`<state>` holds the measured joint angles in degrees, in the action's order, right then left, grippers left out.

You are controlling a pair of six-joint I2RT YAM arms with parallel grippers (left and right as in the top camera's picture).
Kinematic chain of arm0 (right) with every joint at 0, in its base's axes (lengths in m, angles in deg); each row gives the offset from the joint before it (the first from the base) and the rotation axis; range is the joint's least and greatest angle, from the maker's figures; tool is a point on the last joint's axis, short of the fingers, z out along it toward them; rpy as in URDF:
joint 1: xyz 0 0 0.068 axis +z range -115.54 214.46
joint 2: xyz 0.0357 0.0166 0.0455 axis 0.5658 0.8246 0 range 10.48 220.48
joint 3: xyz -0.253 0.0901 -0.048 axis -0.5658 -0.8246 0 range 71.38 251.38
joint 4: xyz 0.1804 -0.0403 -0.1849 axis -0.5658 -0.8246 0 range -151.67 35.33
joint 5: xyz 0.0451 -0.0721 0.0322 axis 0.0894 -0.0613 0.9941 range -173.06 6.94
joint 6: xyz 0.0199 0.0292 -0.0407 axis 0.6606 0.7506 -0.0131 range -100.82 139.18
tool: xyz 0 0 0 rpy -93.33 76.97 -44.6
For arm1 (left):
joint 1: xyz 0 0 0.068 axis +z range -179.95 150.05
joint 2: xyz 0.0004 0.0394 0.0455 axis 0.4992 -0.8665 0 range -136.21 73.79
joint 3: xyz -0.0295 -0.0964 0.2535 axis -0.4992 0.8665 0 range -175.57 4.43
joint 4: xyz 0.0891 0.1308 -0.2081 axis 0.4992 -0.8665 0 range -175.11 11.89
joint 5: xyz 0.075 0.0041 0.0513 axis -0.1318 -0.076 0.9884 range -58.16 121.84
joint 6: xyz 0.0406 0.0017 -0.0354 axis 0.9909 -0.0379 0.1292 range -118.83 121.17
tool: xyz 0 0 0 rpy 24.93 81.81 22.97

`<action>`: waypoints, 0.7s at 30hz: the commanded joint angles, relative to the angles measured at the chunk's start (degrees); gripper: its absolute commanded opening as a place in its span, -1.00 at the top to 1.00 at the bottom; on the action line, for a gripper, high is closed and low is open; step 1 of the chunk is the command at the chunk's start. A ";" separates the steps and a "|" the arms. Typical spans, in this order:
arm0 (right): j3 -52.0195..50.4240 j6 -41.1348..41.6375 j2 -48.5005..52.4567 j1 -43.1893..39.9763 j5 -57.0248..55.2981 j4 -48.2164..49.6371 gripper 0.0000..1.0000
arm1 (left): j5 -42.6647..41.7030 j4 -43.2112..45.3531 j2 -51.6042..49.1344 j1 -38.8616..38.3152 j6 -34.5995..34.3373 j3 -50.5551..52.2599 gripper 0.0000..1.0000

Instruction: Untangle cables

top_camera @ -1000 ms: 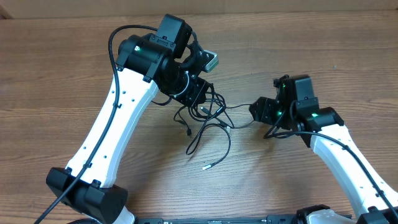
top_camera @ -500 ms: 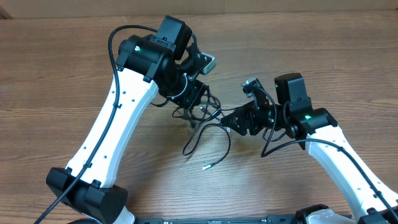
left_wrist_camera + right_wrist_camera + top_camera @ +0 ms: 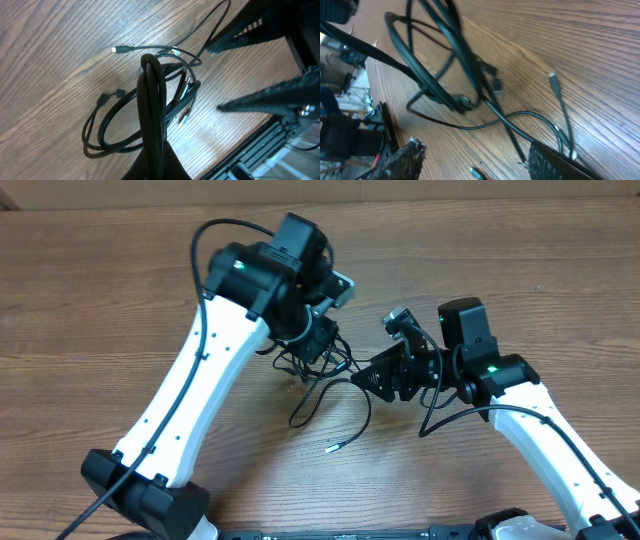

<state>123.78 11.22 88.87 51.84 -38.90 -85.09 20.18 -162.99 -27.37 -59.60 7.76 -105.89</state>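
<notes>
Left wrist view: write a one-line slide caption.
Shut left fingers pinch tangled black cables above the table, open right fingers alongside.

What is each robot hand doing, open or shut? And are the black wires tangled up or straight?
cables, tangled in loose loops, some strands lifted off the table
left hand, shut on the cables
right hand, open, right beside the tangle, holding nothing
</notes>
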 commanded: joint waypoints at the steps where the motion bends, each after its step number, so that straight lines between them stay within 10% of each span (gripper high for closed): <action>1: 0.20 -1.55 -0.61 1.36 0.42 0.59 -0.29 | 3.74 0.15 -0.96 -1.20 0.68 -1.46 0.91; 21: 0.24 -1.49 -1.46 2.16 -1.53 4.44 -0.12 | -12.44 -0.22 -3.65 -1.51 1.38 -1.49 0.92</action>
<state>123.78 10.01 88.85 53.68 -40.04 -81.15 13.51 -163.65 -31.13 -61.00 7.56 -105.98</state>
